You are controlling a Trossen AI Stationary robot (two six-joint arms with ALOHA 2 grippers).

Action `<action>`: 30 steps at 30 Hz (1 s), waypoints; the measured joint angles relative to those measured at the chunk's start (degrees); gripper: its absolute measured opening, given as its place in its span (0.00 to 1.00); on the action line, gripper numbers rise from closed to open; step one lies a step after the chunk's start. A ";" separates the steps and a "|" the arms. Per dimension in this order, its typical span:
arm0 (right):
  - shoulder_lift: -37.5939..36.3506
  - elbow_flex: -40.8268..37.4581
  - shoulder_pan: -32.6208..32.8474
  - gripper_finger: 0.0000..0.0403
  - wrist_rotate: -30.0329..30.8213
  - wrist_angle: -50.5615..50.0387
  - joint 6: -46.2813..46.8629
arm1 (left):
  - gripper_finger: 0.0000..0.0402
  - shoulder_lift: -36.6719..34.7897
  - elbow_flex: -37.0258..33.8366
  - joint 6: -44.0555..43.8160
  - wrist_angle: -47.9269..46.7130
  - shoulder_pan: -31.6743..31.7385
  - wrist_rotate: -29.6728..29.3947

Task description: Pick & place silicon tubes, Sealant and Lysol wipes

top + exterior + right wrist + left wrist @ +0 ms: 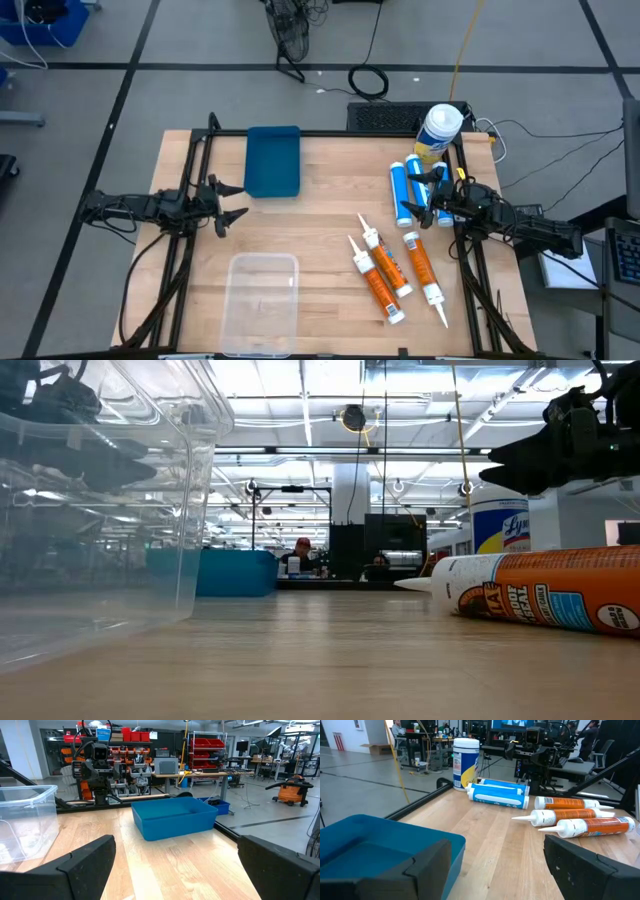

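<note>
While both my claws hang spread and empty, the right gripper [424, 204] sits just above the blue tubes [413, 186], the left gripper [232, 200] waits beside the blue bin [272, 160]. Upright at the table's far right corner stands the Lysol wipes [439, 131] canister — stiff-walled, probably light, its label slick. I judge the fat middle the place to clamp, below the domed lid.

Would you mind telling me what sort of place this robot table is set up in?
Most likely a robotics lab in a large industrial hall. The right wrist view shows shelving with red storage bins, a workbench and an orange shop vacuum; the low view shows high ceiling light strips.
</note>
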 joint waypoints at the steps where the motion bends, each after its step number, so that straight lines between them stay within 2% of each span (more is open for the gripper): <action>1: -0.01 -0.01 -0.01 0.98 0.01 0.00 -0.01 | 0.77 0.00 0.00 0.00 -0.02 0.01 0.02; 16: 0.00 0.00 -0.01 0.98 0.01 0.49 0.82 | 0.77 0.00 0.00 0.00 -0.02 0.00 0.02; 18: 0.00 -0.02 0.01 0.98 0.08 1.07 4.38 | 0.77 0.02 -0.02 0.00 -0.02 -0.01 0.00; 24: -0.02 -0.02 0.00 0.98 0.10 2.74 23.39 | 0.77 0.00 -0.02 -0.01 -0.01 0.01 0.01; 28: -0.02 -0.01 0.01 0.98 0.59 3.79 25.92 | 0.77 0.00 -0.02 0.00 -0.02 0.00 0.00; 30: -0.02 0.00 0.01 0.98 3.09 4.17 26.79 | 0.77 0.00 -0.01 -0.02 -0.01 -0.01 0.02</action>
